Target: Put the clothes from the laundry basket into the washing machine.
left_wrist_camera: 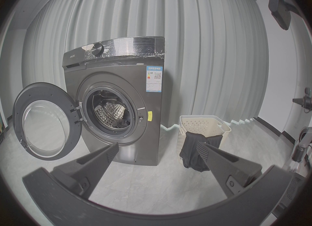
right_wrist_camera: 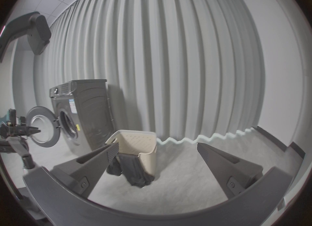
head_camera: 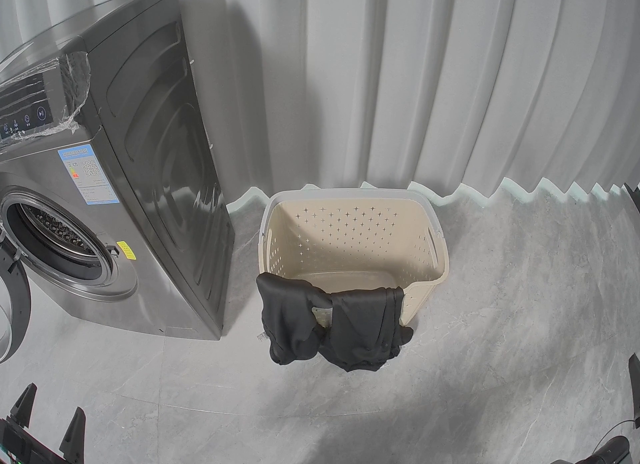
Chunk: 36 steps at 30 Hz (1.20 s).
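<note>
Washing machine [head_camera: 107, 172] at left of head frame, door [left_wrist_camera: 45, 121] swung wide open, drum exposed. Left gripper [head_camera: 55, 402] in bottom-left corner, fingers apart, nothing between them, well apart from the basket. Laundry basket [head_camera: 353, 232] at centre frame on the floor, near the machine's side panel. Dark clothes [head_camera: 333, 329] draped over the basket's near rim, hanging down the outside. Right gripper [right_wrist_camera: 157, 145]: fingers apart, gripping nothing, basket well ahead of it.
</note>
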Available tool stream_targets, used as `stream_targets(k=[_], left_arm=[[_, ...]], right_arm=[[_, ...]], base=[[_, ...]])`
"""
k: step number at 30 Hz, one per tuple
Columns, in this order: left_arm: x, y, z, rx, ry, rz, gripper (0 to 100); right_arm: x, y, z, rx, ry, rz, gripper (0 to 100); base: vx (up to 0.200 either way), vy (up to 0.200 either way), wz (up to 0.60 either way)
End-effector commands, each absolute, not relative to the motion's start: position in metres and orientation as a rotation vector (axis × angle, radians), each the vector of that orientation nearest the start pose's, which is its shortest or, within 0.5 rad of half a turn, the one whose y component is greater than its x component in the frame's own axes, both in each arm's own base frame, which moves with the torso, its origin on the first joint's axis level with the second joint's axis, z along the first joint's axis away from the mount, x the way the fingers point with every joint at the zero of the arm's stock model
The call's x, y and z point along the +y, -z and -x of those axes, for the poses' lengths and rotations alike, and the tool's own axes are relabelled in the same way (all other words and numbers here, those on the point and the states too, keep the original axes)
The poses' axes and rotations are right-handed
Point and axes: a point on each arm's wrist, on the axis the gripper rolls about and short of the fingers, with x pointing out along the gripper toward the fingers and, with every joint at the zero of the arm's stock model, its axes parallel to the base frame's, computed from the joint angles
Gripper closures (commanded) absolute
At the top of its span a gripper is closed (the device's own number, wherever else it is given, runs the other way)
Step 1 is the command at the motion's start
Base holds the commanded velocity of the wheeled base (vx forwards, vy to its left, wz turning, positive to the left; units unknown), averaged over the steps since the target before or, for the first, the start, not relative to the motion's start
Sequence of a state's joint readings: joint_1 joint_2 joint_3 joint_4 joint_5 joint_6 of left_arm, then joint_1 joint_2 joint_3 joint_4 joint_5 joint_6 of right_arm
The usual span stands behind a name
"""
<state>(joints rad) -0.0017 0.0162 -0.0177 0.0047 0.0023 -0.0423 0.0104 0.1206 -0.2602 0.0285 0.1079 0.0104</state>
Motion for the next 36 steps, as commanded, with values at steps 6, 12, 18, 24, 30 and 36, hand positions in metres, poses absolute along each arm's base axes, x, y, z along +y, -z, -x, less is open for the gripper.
stream_targets(k=[6,12,18,24,30,36], left_arm=[[0.000,-0.075,0.023,0.003,-0.002,0.043,0],[0.000,-0.075,0.023,0.003,-0.002,0.043,0],[0.000,-0.075,0.023,0.003,-0.002,0.043,0],[0.000,-0.075,0.023,0.003,-0.002,0.043,0],[0.000,-0.075,0.023,0.003,-0.002,0.043,0],[0.000,-0.075,0.023,0.003,-0.002,0.043,0]], right_arm=[[0.012,-0.168,-0.046,0.270,-0.445,0.003,0],[0.023,-0.161,-0.077,0.373,-0.506,0.014,0],[0.037,-0.153,-0.114,0.458,-0.518,-0.025,0],[0.066,-0.134,-0.152,0.544,-0.437,-0.084,0],[0.106,-0.117,-0.178,0.523,-0.426,-0.129,0],[0.119,-0.095,-0.199,0.536,-0.380,-0.115,0]], base=[[0.000,0.000,0.00],[0.000,0.000,0.00],[0.000,0.000,0.00],[0.000,0.000,0.00],[0.000,0.000,0.00],[0.000,0.000,0.00]])
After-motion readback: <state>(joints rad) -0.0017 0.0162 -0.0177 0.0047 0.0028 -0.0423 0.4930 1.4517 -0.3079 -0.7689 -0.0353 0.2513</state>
